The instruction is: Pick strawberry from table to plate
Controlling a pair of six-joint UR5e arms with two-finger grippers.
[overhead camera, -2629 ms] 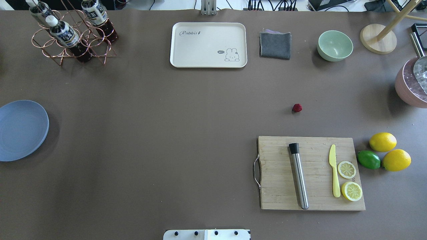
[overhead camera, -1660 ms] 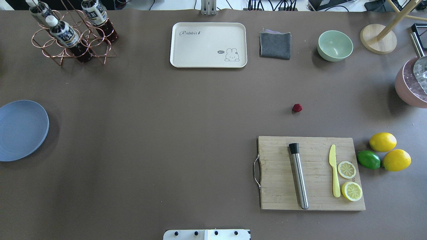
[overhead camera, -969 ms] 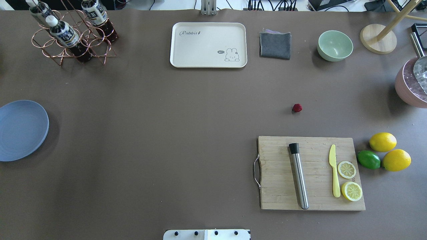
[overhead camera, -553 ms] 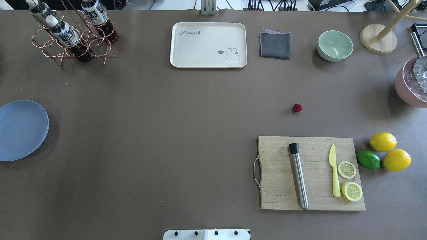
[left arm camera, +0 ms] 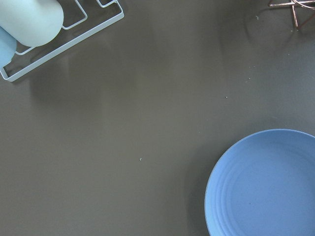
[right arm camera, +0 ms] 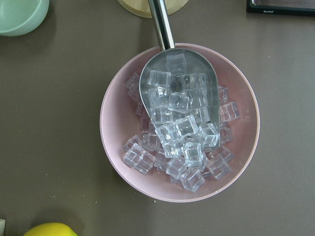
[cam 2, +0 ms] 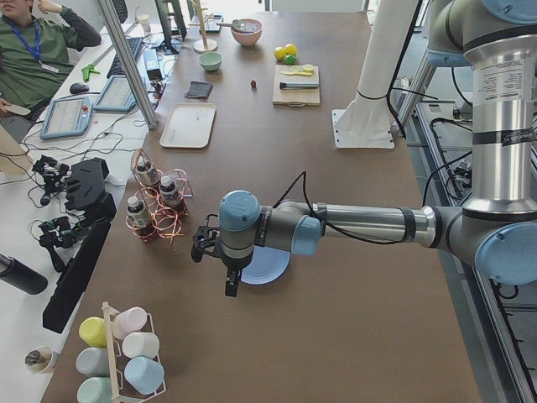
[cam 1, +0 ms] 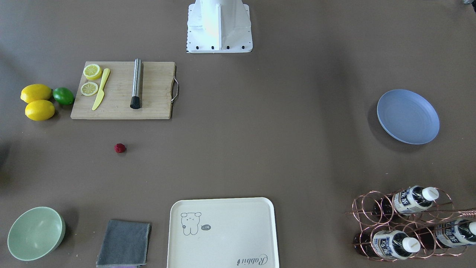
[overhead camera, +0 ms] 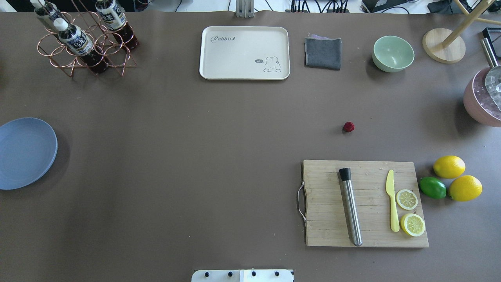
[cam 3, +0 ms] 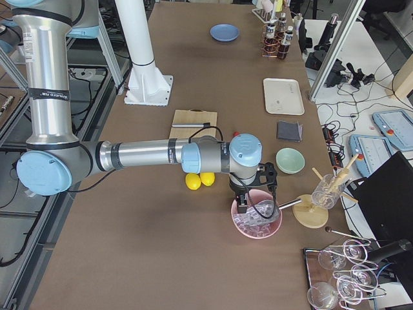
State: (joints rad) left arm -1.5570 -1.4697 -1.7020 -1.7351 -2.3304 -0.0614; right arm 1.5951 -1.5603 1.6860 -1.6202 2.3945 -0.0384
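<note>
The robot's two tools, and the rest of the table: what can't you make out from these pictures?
Left tool: shows only in the left side view, small and dark; open or shut, cannot tell.
Right tool: only in the right side view, above the pink bowl; same.
Plate: cut by the overhead view's left edge.
Strawberry: too small for surface detail.

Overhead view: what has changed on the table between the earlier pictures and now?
Nothing visibly changed. The strawberry lies on the same spot of the table, apart from the cutting board, and the plate is at the left edge, empty as before.
</note>
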